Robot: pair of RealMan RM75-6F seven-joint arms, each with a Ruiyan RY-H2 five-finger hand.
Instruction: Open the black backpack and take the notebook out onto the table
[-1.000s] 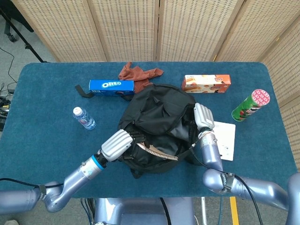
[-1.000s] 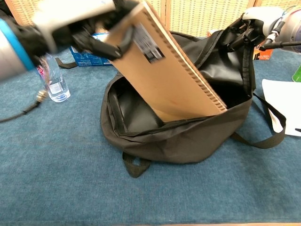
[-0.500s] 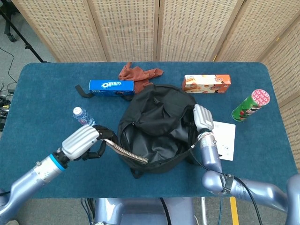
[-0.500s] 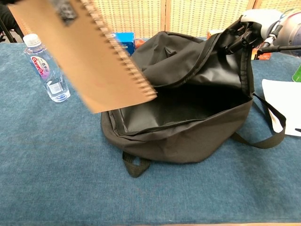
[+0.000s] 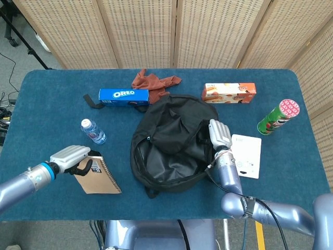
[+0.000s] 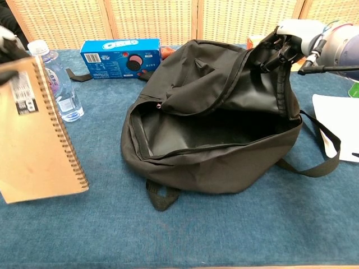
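Fingers of left hand [image 5: 70, 158] grip the spiral notebook [image 5: 99, 176] at its top edge, clear left of black backpack [image 5: 169, 140], low over the table [image 5: 47, 104]. Right hand [image 5: 219, 134] holds the flap up (release next, I'd judge).

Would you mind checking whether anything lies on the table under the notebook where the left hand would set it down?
Nothing visible does. The left hand holds the notebook over bare blue table, left of the backpack; the water bottle stands behind it.
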